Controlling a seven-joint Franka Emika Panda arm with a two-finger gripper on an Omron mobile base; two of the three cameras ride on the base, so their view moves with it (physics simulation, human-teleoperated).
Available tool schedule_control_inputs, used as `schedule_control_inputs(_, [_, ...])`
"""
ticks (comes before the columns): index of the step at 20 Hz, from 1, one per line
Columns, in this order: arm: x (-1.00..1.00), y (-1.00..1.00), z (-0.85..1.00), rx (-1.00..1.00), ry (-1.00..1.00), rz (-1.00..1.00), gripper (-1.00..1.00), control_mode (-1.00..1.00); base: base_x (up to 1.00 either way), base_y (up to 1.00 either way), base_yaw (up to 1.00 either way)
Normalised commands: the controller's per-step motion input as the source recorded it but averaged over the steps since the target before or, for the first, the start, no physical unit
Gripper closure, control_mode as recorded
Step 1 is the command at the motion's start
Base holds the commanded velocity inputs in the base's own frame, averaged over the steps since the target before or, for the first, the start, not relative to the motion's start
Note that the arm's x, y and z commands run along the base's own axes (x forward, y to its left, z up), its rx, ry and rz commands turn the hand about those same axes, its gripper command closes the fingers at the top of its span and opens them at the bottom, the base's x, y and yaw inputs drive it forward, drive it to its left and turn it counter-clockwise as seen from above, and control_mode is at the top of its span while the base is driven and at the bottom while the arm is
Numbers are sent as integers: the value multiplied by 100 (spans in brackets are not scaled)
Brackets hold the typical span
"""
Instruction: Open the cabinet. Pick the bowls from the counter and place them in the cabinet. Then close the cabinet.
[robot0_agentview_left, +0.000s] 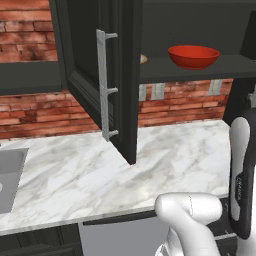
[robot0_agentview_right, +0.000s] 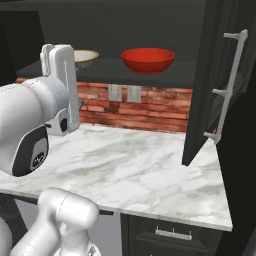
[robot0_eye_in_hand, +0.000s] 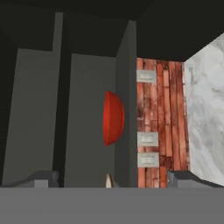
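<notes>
Gripper fingers (robot0_eye_in_hand: 41, 178) stood wide apart and empty, rolled sideways and facing into the open cabinet (robot0_agentview_left: 190, 68). Both doors hung open; the left door (robot0_agentview_left: 97, 80) stood out over the counter (robot0_agentview_left: 100, 175), its long handle (robot0_agentview_left: 102, 85) vertical, the right door (robot0_agentview_right: 220, 85) likewise. On the shelf sat the red bowl (robot0_agentview_right: 148, 60) and, beside it, the tan bowl (robot0_agentview_right: 86, 56). Closing looked to be what remained, turning on reaching a door's outer edge.

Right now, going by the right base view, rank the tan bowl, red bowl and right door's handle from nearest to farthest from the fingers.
1. Tan bowl, left on the cabinet shelf, right beside the open fingers.
2. Red bowl, mid-shelf.
3. Door handle, far right.
</notes>
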Motion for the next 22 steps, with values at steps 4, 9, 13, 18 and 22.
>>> schedule_control_inputs(4, [-76,-3,0,0,-4,0,-100,-100,0,0,0])
schedule_control_inputs(9, [-30,-50,0,1,0,0,-100,-100,0,0,0])
schedule_control_inputs(13, [-9,-75,-1,1,1,0,-100,-100,0,0,0])
schedule_control_inputs(18, [-34,-52,-3,0,0,0,-100,-100,0,0,0])
schedule_control_inputs(22, [-49,-34,-1,0,0,0,-100,-100,0,0,0])
